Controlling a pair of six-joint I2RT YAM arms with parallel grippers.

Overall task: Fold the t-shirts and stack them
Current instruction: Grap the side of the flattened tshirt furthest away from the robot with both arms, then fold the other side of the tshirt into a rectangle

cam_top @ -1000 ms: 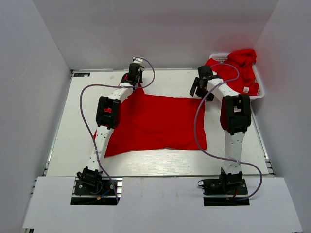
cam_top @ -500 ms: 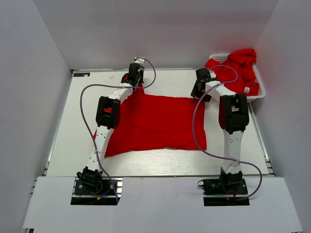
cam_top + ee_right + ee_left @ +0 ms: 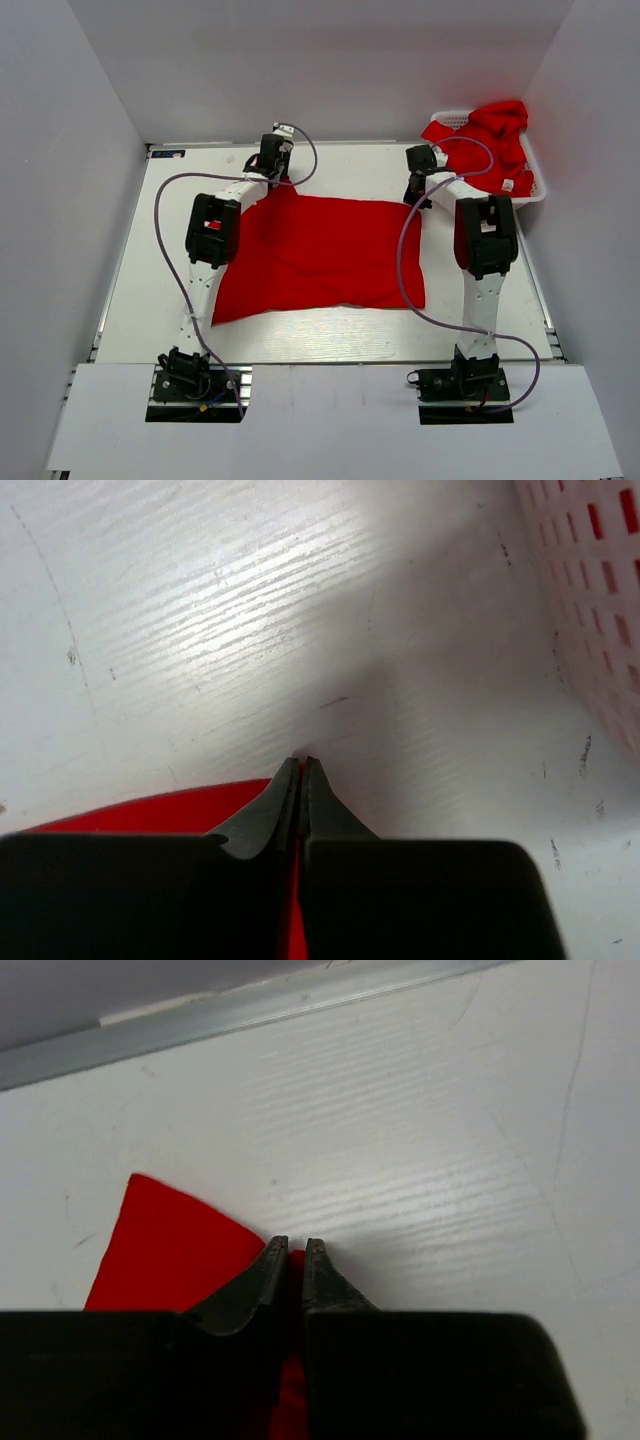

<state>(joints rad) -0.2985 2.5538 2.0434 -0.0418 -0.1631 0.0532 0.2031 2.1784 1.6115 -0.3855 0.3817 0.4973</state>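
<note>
Honestly, my left gripper (image 3: pixel 294 1246) and right gripper (image 3: pixel 300 762) each pinch a far corner of the flat red t-shirt (image 3: pixel 330 250) on the table (image 3: pixel 170 260), jaws nearly together; such thin bites could slip, dropping a corner mid-fold.

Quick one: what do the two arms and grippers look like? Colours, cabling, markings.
The left arm and right arm are white links with blocky black joint housings and black bases. A thin purple cable loops loosely along each. The left gripper and right gripper each have two dark, tapering fingers on a wide black body. No markings legible.
</note>
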